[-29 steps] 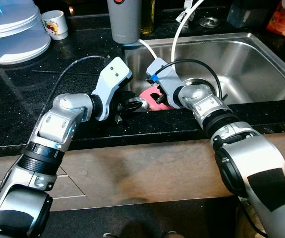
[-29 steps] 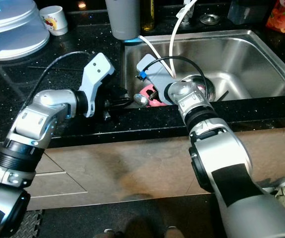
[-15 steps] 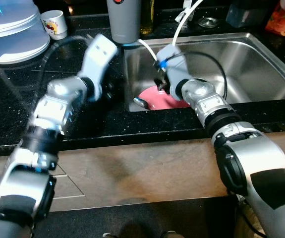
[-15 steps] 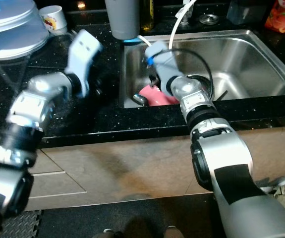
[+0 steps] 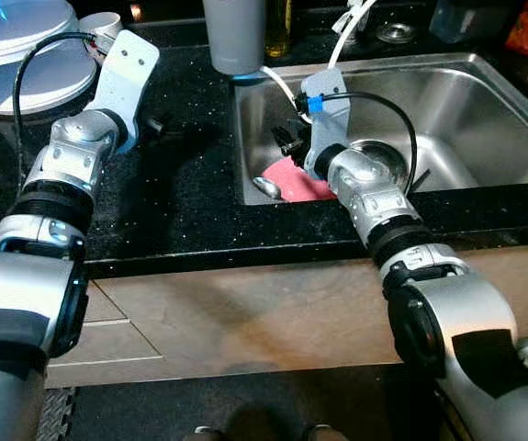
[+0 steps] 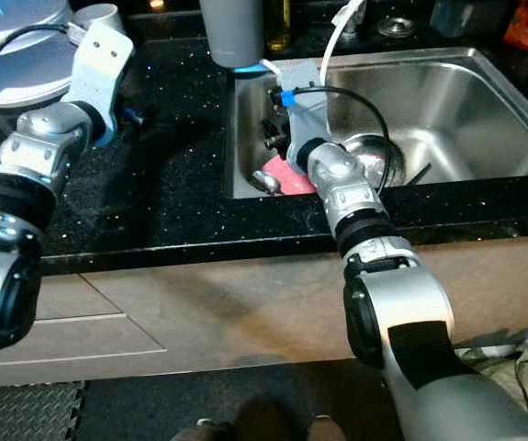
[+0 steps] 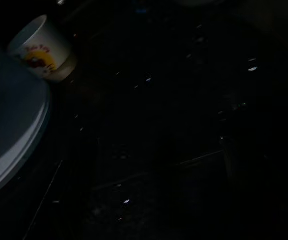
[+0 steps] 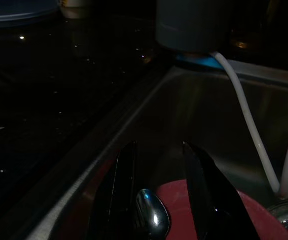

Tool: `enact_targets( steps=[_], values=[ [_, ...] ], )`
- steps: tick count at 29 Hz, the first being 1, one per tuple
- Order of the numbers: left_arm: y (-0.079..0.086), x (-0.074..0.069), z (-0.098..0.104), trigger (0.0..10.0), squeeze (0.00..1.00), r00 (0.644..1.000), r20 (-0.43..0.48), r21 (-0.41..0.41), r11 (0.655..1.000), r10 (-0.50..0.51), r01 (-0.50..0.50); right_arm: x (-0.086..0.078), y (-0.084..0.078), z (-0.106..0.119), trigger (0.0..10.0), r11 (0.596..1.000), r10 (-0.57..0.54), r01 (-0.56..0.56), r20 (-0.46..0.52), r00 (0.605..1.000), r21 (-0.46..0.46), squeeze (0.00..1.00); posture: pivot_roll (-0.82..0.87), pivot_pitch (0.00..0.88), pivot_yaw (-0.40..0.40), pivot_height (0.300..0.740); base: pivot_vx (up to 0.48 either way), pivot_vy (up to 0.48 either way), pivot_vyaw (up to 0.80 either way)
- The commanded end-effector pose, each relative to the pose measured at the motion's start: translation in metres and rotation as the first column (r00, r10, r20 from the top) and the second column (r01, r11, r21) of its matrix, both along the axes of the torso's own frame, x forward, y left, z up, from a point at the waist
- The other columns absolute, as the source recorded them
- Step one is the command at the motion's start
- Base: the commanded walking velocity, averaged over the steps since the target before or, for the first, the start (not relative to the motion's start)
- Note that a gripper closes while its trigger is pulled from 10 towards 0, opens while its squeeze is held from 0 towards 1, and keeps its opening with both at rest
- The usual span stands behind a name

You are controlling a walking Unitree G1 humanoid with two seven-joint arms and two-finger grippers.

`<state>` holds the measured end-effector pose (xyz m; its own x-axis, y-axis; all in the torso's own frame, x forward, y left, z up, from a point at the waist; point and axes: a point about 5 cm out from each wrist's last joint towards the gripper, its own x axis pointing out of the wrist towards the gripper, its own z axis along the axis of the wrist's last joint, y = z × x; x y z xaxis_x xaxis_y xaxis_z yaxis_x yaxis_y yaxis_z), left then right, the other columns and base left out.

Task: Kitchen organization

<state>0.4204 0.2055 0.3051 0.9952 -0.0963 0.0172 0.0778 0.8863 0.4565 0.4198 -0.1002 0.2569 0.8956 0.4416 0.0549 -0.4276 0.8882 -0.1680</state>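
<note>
Sink of stainless steel (image 5: 484, 101), one basin, set into the black speckled stone worktop (image 5: 172, 193), is where my right pincer (image 8: 159, 200) hangs, low at the basin's near left corner. Its two black fingers (image 8: 121, 190) stand apart, open, and below them lies the bowl of one shiny metal spoon (image 8: 151, 220), resting on one pink round plate (image 5: 302, 182); whether the fingers touch the spoon I cannot tell. Two white hoses (image 5: 337, 41) curve down into the basin near the round drain (image 5: 383, 156). One tall grey cylindrical tumbler (image 5: 234, 35) stands on the worktop at the sink's far left corner. My left pincer (image 5: 153, 126) reaches out over the worktop well to the left of the sink, holding nothing that I can see; its wrist view is very dark, so I cannot tell how its fingers stand. Ahead of it sit one small white mug with a red and yellow print (image 7: 41, 47) and, just beside that, one pale blue round lidded container (image 5: 25, 46).
</note>
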Motion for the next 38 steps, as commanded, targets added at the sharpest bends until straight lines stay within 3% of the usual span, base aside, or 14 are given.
enact_targets(
  steps=[1, 4, 12, 15, 25, 38],
  values=[
    [0.006, 0.000, 0.000, 10.0, 0.00, 1.000, -0.002, 0.000, 1.000, 0.022, -0.022, -0.001, 0.002, -0.001, 10.0, 1.000, 0.006, -0.006, 0.015, 1.000, 0.006, 0.00, 0.05, 0.191, 0.069, 0.740, 0.000, 0.000, 0.00],
    [0.012, 0.001, -0.006, 10.0, 0.00, 0.998, -0.034, -0.082, 0.995, 0.057, -0.060, -0.002, 0.000, -0.003, 10.0, 1.000, 0.002, -0.002, 0.019, 1.000, 0.000, 0.00, 0.05, 0.196, 0.074, 0.740, 0.000, 0.000, 0.00],
    [0.013, 0.002, -0.017, 10.0, 0.00, 0.991, -0.073, -0.117, 0.986, 0.109, -0.117, -0.004, -0.003, -0.005, 10.0, 1.000, -0.004, 0.005, 0.037, 0.999, -0.012, 0.00, 0.04, 0.217, 0.085, 0.740, 0.000, 0.000, 0.00],
    [0.013, 0.003, -0.015, 10.0, 0.00, 0.991, -0.063, -0.175, 0.977, 0.116, -0.125, -0.004, -0.004, -0.003, 10.0, 1.000, -0.005, 0.006, 0.045, 0.999, -0.015, 0.00, 0.04, 0.220, 0.088, 0.740, 0.000, 0.000, 0.00],
    [0.013, 0.002, -0.024, 10.0, 0.00, 0.977, -0.173, -0.140, 0.979, 0.125, -0.150, -0.006, -0.006, -0.002, 10.0, 1.000, -0.006, 0.007, 0.050, 0.999, -0.021, 0.00, 0.03, 0.220, 0.088, 0.740, 0.000, 0.000, 0.00],
    [0.018, -0.002, -0.030, 10.0, 0.00, 0.938, -0.342, -0.079, 0.992, 0.063, -0.095, -0.007, -0.008, 0.006, 10.0, 0.999, 0.000, 0.003, 0.076, 0.997, -0.041, 0.00, 0.03, 0.225, 0.087, 0.740, 0.000, 0.000, 0.00]
  ],
)
